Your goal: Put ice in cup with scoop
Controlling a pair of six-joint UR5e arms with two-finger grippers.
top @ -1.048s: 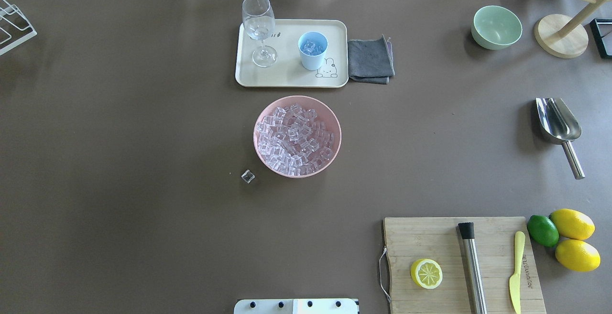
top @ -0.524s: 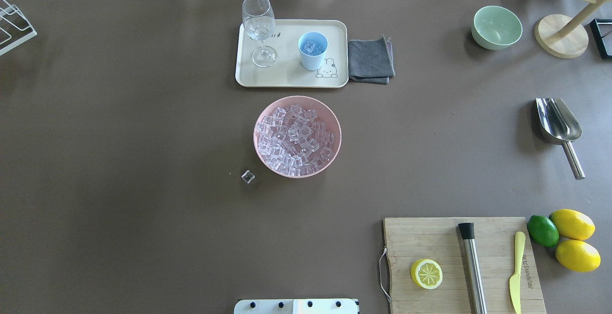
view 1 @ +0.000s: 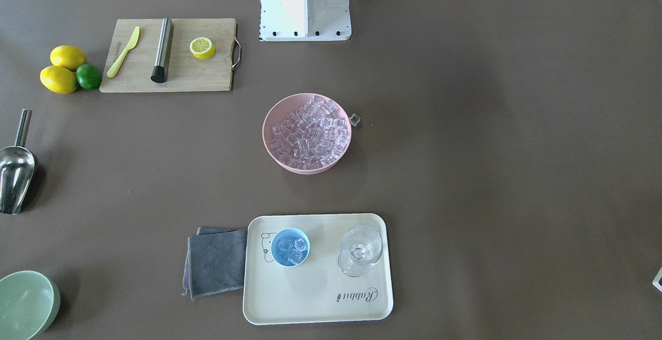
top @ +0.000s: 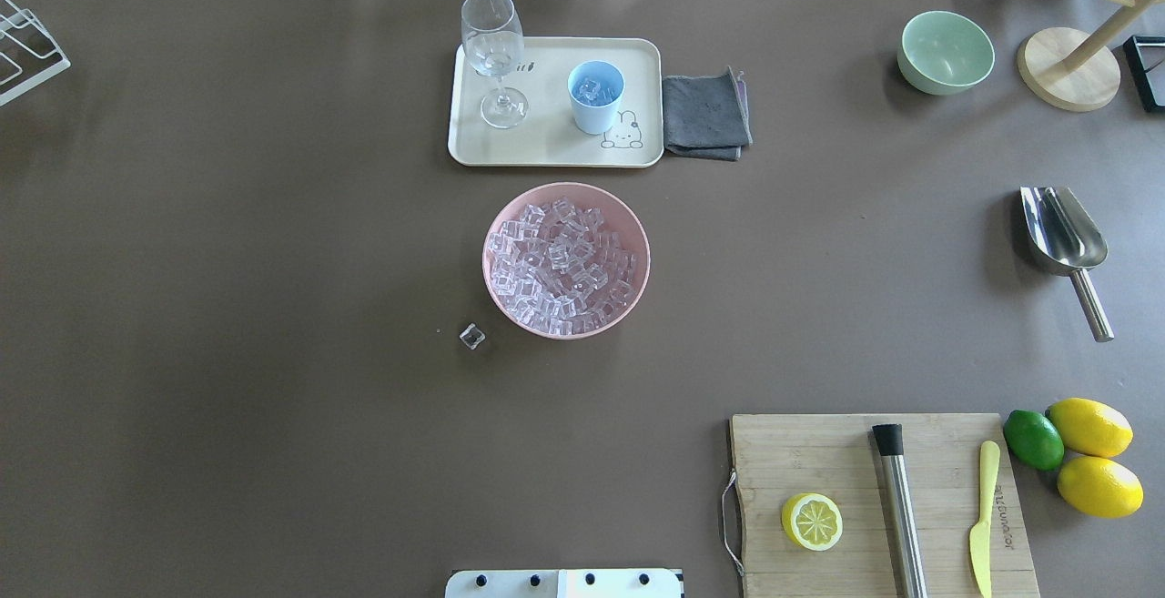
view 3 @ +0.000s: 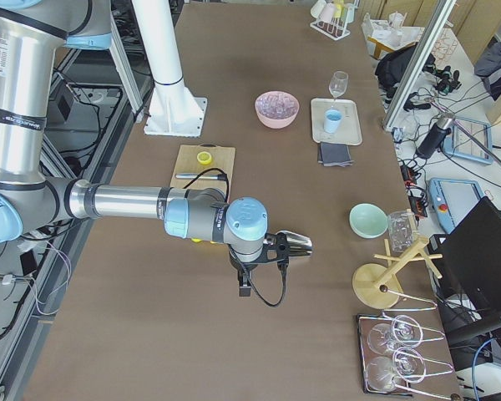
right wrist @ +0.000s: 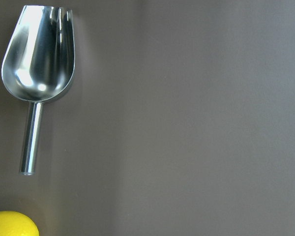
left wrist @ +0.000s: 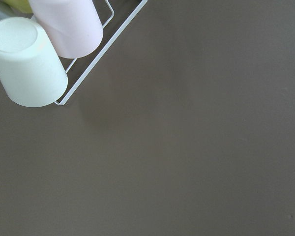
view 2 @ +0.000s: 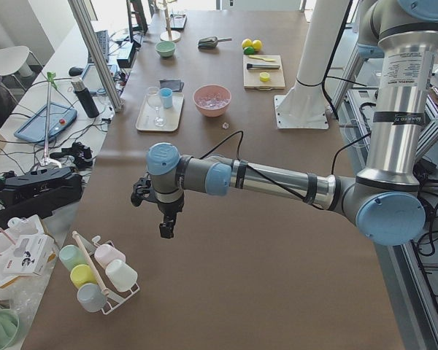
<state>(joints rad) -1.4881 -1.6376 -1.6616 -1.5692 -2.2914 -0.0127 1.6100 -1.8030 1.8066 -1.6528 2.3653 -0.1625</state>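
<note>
scoop (right wrist: 38,59): stiff, slick steel; near right claw (view 3: 244,282)
grip: its short round handle (right wrist: 30,142)
claw state: cannot tell

The worktop (top: 227,307) is a uniform matt brown. The cup (top: 595,116) is plain light blue. The ice (top: 564,266) is clear and glassy with white glints. The scoop (top: 1065,234), near the worktop's right edge, is mirror-bright steel with dark reflections in the trough. The tray (top: 546,147) is cream, with a dark line-drawn rabbit and dark script lettering. The large bowl (top: 644,252) is pink, the cloth (top: 705,114) dark grey and the small bowl (top: 945,52) pale green. The cutting board (top: 819,452) is light wood with a fine grain. On it:
- half lemon (top: 811,521) — yellow, with a paler cut face
- knife (top: 983,516) — pale yellow
- rod (top: 901,525) — steel, with a black end

The whole lemons (top: 1089,427) are yellow and the lime (top: 1033,439) is green.
</note>
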